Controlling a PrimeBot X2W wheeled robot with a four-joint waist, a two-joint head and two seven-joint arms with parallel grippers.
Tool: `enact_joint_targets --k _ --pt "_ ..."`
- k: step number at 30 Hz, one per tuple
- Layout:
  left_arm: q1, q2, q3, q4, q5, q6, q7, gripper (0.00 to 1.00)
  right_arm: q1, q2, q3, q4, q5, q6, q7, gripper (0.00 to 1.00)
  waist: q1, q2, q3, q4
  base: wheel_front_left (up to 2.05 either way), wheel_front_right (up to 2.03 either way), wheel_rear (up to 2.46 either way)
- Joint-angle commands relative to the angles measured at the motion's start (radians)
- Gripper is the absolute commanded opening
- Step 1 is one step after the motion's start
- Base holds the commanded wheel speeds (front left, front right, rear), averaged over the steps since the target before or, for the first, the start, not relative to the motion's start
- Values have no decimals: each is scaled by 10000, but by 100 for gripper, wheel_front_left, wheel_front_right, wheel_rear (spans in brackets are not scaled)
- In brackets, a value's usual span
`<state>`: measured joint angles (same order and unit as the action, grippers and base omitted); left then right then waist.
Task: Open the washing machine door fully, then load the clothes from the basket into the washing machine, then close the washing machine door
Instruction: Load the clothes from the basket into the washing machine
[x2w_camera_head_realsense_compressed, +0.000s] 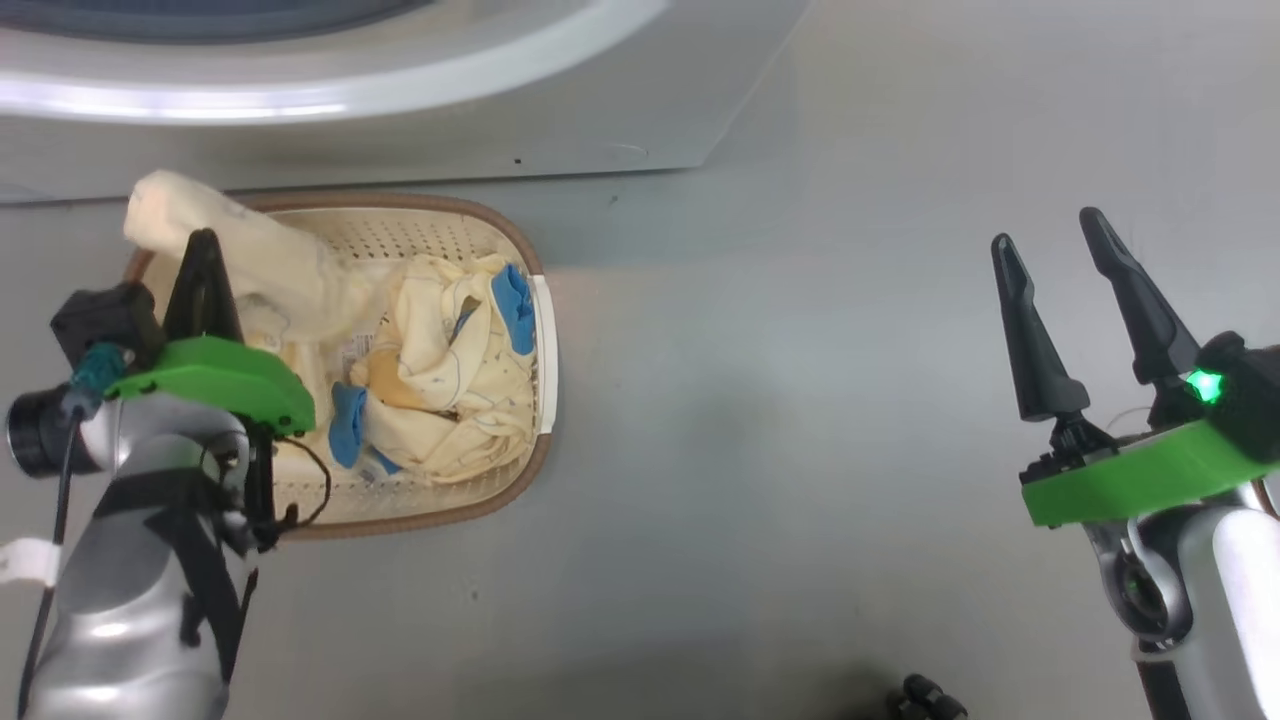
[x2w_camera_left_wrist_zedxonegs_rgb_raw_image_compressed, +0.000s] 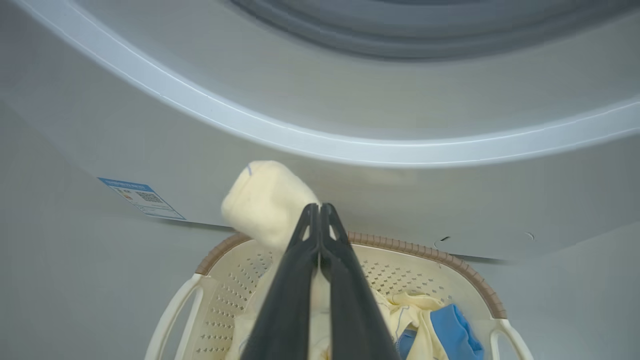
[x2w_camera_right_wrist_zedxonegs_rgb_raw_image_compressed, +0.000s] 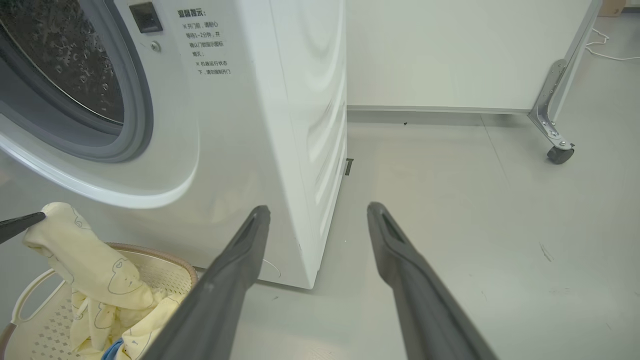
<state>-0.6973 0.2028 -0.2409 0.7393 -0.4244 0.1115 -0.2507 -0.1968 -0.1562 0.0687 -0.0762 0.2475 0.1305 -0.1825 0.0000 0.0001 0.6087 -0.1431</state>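
The cream basket (x2w_camera_head_realsense_compressed: 526, 262) sits on the floor in front of the white washing machine (x2w_camera_head_realsense_compressed: 420, 95). My left gripper (x2w_camera_head_realsense_compressed: 203, 240) is shut on one pale-yellow garment (x2w_camera_head_realsense_compressed: 255, 245), pulled up over the basket's far left corner. In the left wrist view the closed left gripper (x2w_camera_left_wrist_zedxonegs_rgb_raw_image_compressed: 319, 206) pinches that garment (x2w_camera_left_wrist_zedxonegs_rgb_raw_image_compressed: 267, 200) just below the machine's front (x2w_camera_left_wrist_zedxonegs_rgb_raw_image_compressed: 350, 125). More clothes (x2w_camera_head_realsense_compressed: 450, 370) with blue cuffs lie in the basket. My right gripper (x2w_camera_head_realsense_compressed: 1048, 232) hangs open and empty over bare floor, far right. The drum (x2w_camera_right_wrist_zedxonegs_rgb_raw_image_compressed: 60, 60) is uncovered; the washing machine door is out of view.
A blue sticker (x2w_camera_left_wrist_zedxonegs_rgb_raw_image_compressed: 142, 198) sits low on the machine's front. A white panel on a caster (x2w_camera_right_wrist_zedxonegs_rgb_raw_image_compressed: 560, 152) stands behind the machine's right side. A small dark object (x2w_camera_head_realsense_compressed: 925, 695) lies at the head view's bottom edge. Open floor stretches between basket and right gripper.
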Motion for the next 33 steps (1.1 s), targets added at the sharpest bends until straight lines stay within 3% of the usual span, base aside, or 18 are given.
enact_joint_targets --k 1,16,33 --pt "387 305 402 -681 154 115 -109 0 337 -214 84 -357 -105 2 62 100 0 -1 -563 196 0 0 0" --pt "3306 80 631 -4073 713 425 -107 0 1341 -141 -70 -601 -425 2 640 100 0 -1 -2860 449 0 0 0" --pt "5535 211 108 -5962 713 659 533 0 2433 86 -25 -937 -692 2 1232 100 0 -1 -4825 617 0 0 0"
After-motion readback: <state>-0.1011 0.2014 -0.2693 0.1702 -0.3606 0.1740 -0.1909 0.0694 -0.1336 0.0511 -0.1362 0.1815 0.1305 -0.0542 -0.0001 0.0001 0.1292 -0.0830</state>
